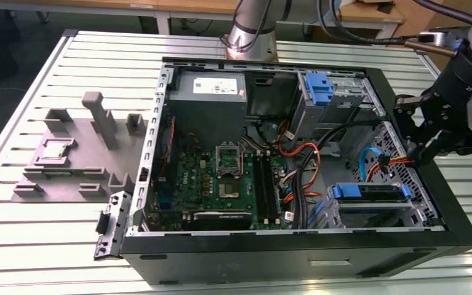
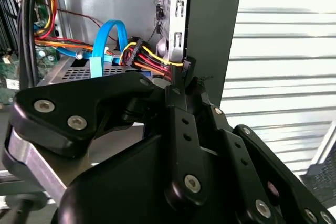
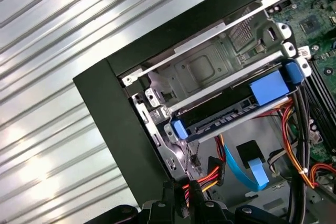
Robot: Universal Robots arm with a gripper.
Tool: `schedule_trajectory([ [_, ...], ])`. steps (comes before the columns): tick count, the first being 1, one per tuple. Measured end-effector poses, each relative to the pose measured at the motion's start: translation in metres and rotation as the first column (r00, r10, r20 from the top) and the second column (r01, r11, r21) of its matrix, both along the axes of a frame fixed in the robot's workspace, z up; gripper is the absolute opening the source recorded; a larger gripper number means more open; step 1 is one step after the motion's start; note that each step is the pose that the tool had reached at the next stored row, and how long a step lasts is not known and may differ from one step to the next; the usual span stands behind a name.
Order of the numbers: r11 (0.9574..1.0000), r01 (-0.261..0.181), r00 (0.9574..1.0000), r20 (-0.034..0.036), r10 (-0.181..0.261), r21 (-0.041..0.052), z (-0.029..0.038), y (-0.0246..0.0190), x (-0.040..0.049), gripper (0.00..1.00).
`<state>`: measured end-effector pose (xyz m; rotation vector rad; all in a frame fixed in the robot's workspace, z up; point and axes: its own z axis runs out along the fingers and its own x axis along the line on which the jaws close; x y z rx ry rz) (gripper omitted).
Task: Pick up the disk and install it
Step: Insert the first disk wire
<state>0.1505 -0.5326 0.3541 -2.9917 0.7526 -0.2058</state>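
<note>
**Disk seated in lower bay; gripper at case wall**

Nearest the exterior camera: the open computer case (image 1: 302, 258) lies on its side on the slatted metal table (image 1: 39, 246). Just inside its front wall, at the exterior view's right, the disk (image 1: 369, 192) sits in the lower drive bay, blue rail ends showing. In the first wrist view the disk (image 3: 236, 109) lies slotted in the metal cage, blue tabs at both ends, with an empty bay beside it.

Gripper (image 1: 420, 132) hangs above the case's right wall, above the bundle of red, yellow and orange power cables (image 1: 380, 161). In the second wrist view the fingertips (image 2: 185, 72) appear a little apart, the black power-cable connector between them, close by a blue data cable (image 2: 107, 38).

Mid-case: green motherboard (image 1: 224, 178). Farther back: grey power-supply box (image 1: 211, 89) and a second blue bracket (image 1: 319, 89) in the upper cage. To the exterior view's left, grey fixture blocks (image 1: 80, 147) stand on the table.
</note>
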Motion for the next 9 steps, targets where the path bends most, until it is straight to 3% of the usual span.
schedule_trajectory([
  [4, 0.9994, -0.033, 0.9993, 0.0146, 0.033, -0.0003, -0.0017, -0.0002, 0.0000, 0.25],
  [5, 0.9989, -0.047, 0.9985, 0.0278, 0.047, -0.0010, -0.0025, -0.0006, -0.0001, 0.25],
  [6, 0.9987, -0.050, 0.9974, 0.0512, 0.050, -0.0020, -0.0035, -0.0006, -0.0028, 0.25],
  [9, 0.9987, -0.051, 0.9968, 0.0620, 0.051, -0.0025, -0.0045, -0.0007, -0.0039, 0.25],
])
